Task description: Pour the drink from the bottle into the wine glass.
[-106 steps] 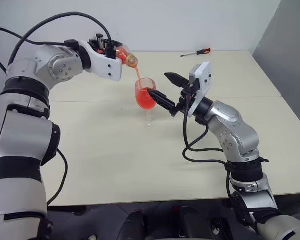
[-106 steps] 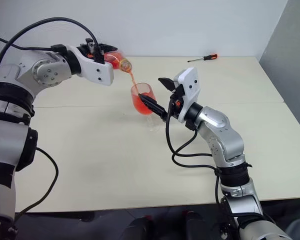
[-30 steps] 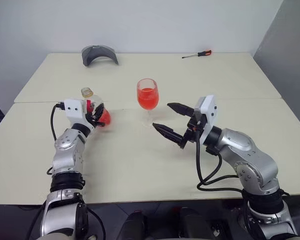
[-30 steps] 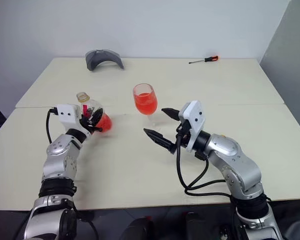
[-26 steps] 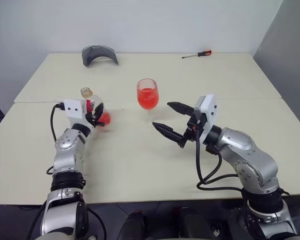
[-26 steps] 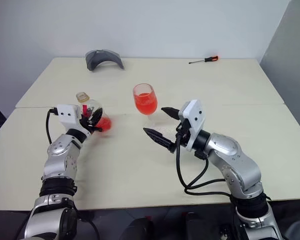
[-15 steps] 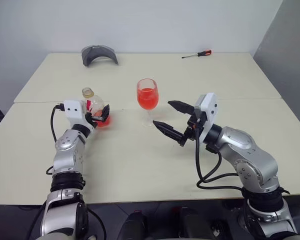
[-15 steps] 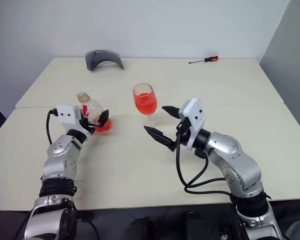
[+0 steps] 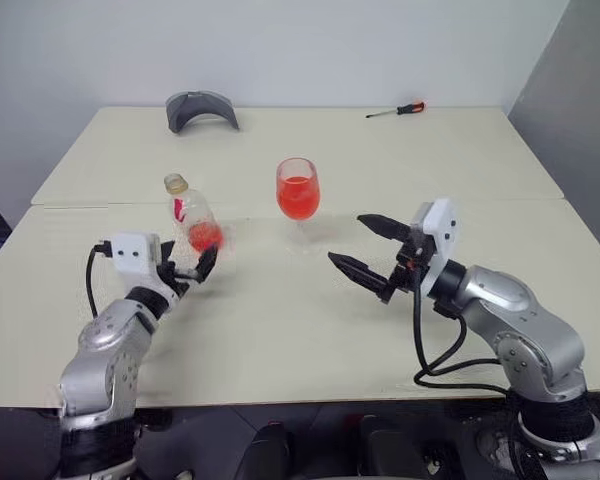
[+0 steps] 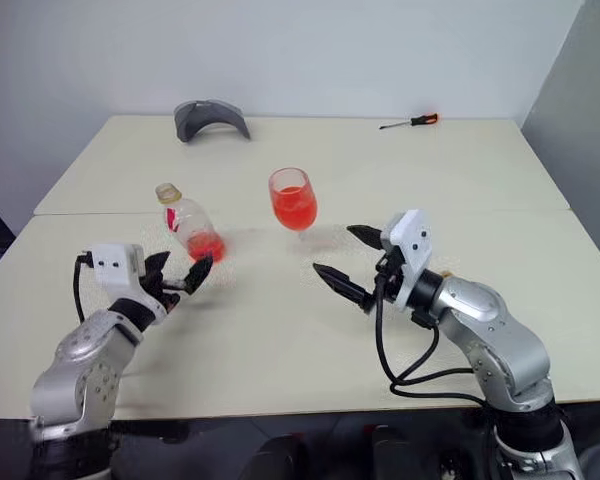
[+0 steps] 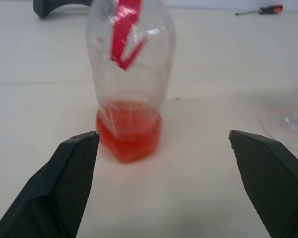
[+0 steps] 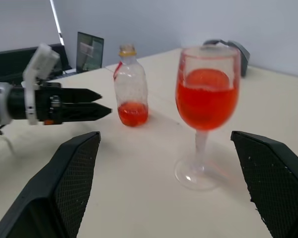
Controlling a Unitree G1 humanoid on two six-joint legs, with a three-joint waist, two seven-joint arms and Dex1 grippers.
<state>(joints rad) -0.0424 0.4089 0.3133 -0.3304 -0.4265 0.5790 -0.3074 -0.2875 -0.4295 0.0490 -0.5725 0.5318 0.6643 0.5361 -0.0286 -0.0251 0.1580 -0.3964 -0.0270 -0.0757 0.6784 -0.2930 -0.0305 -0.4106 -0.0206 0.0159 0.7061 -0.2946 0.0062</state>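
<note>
Two grippers, left gripper (image 9: 188, 272) and right gripper (image 9: 372, 251), stand wide open and empty over the table (image 9: 460, 150). Near its middle the wine glass (image 9: 297, 190) holds most of the drink (image 12: 206, 98), so the bottle (image 9: 192, 215) stands released, nearer the left edge.

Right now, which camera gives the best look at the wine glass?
The right wrist view: the wine glass stands close, rim to foot, red drink inside. The two eye views show it whole but small at mid-table. The left wrist view catches just its foot at the edge.
</note>
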